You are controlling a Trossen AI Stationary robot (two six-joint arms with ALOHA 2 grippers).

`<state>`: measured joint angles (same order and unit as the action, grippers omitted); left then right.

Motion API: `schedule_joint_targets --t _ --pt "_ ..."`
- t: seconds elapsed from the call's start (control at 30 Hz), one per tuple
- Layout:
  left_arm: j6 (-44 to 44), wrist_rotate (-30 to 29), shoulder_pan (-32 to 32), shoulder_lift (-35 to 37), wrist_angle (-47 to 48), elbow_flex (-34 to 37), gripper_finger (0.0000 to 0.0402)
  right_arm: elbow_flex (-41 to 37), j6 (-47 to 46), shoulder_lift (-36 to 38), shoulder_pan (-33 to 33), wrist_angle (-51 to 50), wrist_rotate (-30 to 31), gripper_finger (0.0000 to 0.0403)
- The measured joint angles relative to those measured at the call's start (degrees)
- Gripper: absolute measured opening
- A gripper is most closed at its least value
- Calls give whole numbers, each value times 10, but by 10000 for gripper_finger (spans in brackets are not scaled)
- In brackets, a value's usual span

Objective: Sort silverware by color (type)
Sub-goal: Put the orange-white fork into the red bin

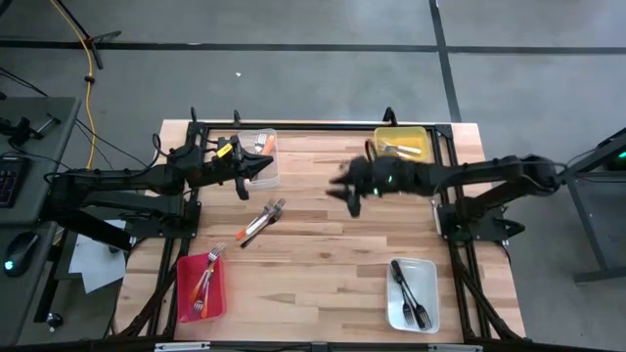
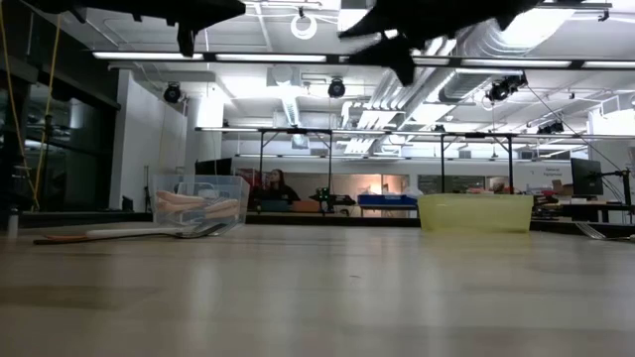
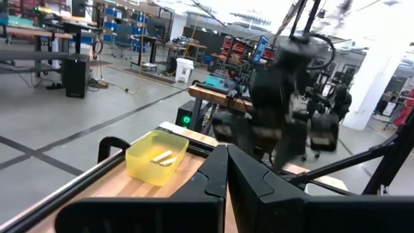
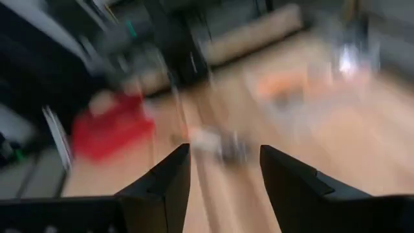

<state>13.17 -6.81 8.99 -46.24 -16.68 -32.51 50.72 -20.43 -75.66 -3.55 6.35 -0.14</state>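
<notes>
Loose silverware point(image 1: 262, 221), a few forks with orange and pale handles, lies flat on the wooden table left of centre and shows blurred in the right wrist view point(image 4: 217, 142). My left gripper point(image 1: 262, 169) hovers shut and empty beside the clear bin point(image 1: 262, 149), its fingers meeting in its wrist view point(image 3: 224, 160). My right gripper point(image 1: 348, 192) hangs over the table's middle, right of the loose forks. It is open with nothing between its fingers point(image 4: 224, 165).
The clear bin holds orange-handled pieces. A yellow bin point(image 1: 401, 144) at the far right holds a pale-handled piece. A red bin point(image 1: 201, 286) at the near left holds red-handled forks, and a white bin point(image 1: 412, 293) at the near right holds dark forks. Bare wood lies between the bins.
</notes>
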Motion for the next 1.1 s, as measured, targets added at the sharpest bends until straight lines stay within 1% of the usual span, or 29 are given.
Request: schedule_joint_targets --t 0.1,0.23,0.4,0.93,1.03,1.1 --pt "-4 0 0 0 -5 0 1 0 43 0 -37 104 -50 170" --pt "-15 6 0 0 -16 0 0 0 77 0 -61 172 -88 170" --pt "-35 21 -1 0 -36 0 0 0 75 0 -67 166 -95 169" --pt "-38 22 0 0 -38 0 0 0 88 0 -59 172 -97 167" --pt "-38 22 0 0 -37 0 0 0 87 0 -56 172 -95 147" --pt "-38 22 0 0 -37 0 0 0 87 0 -56 170 -94 118"
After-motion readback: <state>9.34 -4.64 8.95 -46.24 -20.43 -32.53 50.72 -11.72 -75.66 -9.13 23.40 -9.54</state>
